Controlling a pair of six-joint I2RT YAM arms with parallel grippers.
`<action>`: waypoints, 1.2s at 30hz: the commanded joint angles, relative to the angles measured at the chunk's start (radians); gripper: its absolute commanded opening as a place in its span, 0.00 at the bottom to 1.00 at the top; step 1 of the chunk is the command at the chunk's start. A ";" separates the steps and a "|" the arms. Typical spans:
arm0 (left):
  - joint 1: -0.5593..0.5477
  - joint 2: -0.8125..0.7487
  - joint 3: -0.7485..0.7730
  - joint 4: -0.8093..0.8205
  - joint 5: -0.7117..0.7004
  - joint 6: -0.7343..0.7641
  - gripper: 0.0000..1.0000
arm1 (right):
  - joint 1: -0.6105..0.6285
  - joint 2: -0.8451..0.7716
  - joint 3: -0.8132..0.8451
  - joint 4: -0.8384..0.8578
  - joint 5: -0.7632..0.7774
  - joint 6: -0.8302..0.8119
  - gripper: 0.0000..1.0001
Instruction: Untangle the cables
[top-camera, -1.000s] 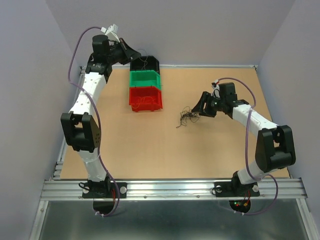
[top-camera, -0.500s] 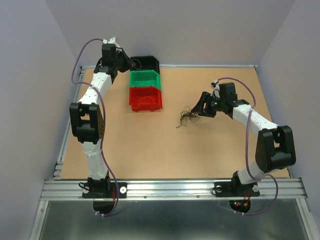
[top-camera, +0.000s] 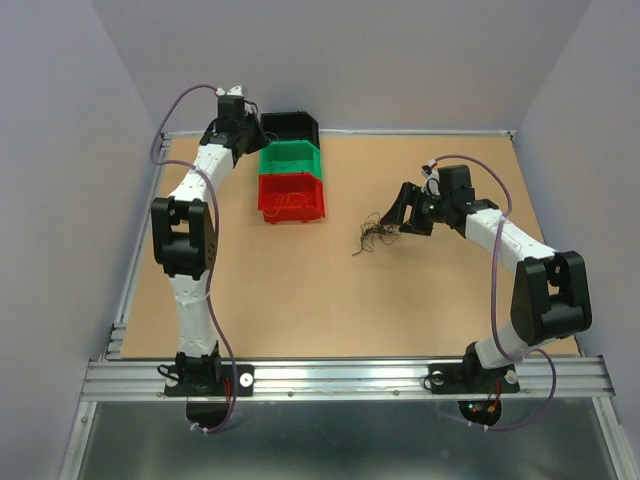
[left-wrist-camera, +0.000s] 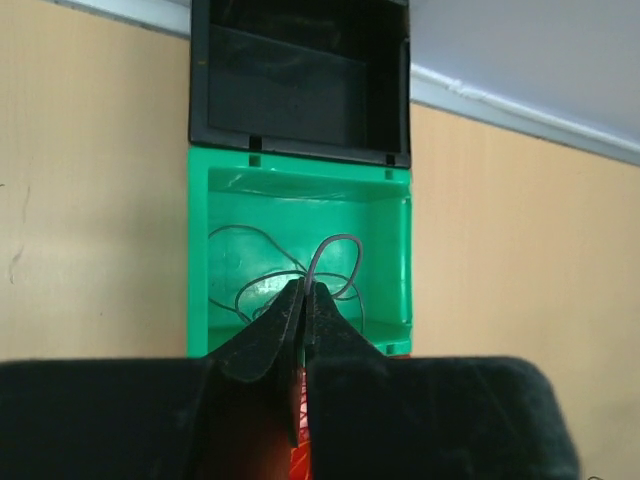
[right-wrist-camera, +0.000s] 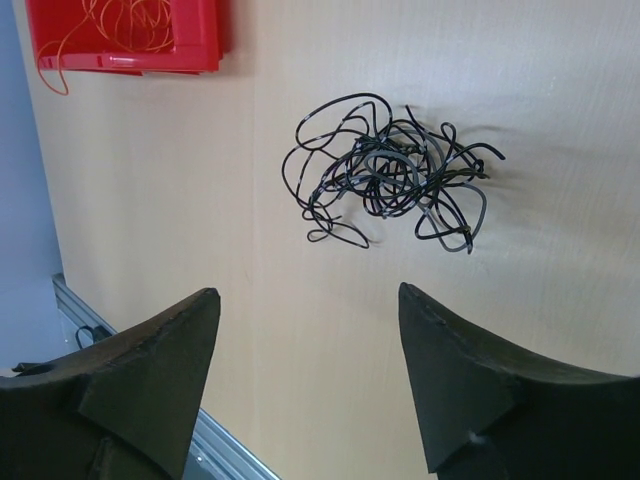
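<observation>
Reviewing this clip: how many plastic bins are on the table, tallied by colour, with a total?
Black plastic bin: 1
Green plastic bin: 1
Red plastic bin: 1
Total: 3

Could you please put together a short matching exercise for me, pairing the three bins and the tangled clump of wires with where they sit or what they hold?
Things:
1. red bin
2. green bin
3. black bin
4. tangled clump

Descriptions:
A. lies on the table, ahead of the open right gripper
B. holds orange wire
C. far end of the row of bins
D. middle of the row, thin wire looping inside

Pairs: 1-B; 2-D; 3-C; 4-A
</observation>
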 joint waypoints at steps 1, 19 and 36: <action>-0.032 0.034 0.114 -0.106 -0.039 0.097 0.25 | -0.004 -0.020 0.028 0.000 0.003 -0.015 0.79; -0.243 -0.271 -0.088 -0.163 -0.086 0.216 0.87 | -0.004 0.072 0.094 -0.073 0.179 0.031 0.69; -0.484 -0.200 -0.114 -0.178 0.160 0.233 0.85 | -0.003 0.224 0.203 -0.075 0.106 -0.034 0.31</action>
